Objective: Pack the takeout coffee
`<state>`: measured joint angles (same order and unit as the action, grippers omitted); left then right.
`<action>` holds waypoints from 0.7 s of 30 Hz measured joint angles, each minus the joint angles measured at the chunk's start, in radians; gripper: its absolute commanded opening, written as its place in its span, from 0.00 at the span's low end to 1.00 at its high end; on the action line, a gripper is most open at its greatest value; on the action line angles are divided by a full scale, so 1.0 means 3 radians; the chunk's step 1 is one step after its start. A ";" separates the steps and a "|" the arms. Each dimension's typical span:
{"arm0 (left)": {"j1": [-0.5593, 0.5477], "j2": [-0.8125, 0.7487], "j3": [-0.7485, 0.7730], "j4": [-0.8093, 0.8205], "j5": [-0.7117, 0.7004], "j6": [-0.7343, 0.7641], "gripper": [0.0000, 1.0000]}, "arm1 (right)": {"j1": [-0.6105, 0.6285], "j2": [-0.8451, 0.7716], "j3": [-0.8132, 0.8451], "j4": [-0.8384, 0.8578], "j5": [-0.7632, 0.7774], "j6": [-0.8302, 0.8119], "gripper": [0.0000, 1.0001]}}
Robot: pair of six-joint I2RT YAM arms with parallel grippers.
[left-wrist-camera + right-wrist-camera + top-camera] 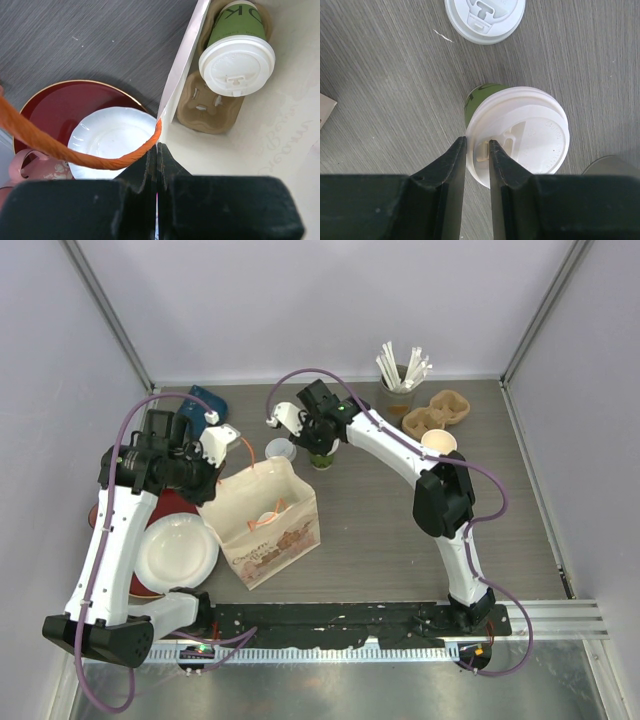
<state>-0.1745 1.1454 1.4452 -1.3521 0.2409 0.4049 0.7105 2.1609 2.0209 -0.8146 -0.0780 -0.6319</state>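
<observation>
The left arm bends up from its base towards 12 o'clock, and the left gripper [214, 454] [156, 150] is closed tight on the rim of the paper bag [272, 532] [280, 150], beside the orange handle [60, 150]. Inside the bag a lidded cup [237, 55] stands in a carrier [205, 107]. The right arm reaches across towards 10 o'clock; the right gripper [318, 436] [476, 150] is narrow, pinching the rim of the white lid [525, 130] on the green cup [322, 459] [482, 95]. A loose lid [281, 449] [485, 15] lies just beside it at 9 o'clock. The white plate [178, 552] sits close at the bag's 9 o'clock; bare table opens at 3 o'clock.
</observation>
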 measured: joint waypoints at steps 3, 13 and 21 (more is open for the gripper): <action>0.0000 0.0000 0.0000 0.0000 0.0019 0.0006 0.00 | 0.0003 -0.0015 -0.0018 -0.0008 0.0017 0.0005 0.01; 0.0000 0.0000 0.0000 0.0000 0.0052 0.0064 0.00 | 0.0001 -0.0072 -0.0028 -0.0079 0.0045 0.0107 0.01; 0.0000 0.0000 0.0000 0.0000 0.0074 0.0075 0.00 | -0.0028 -0.0312 -0.0028 -0.0106 0.0057 0.0214 0.01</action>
<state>-0.1745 1.1454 1.4452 -1.3521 0.2630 0.4274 0.7021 2.0674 2.0125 -0.8463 -0.0608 -0.5678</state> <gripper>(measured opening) 0.010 0.039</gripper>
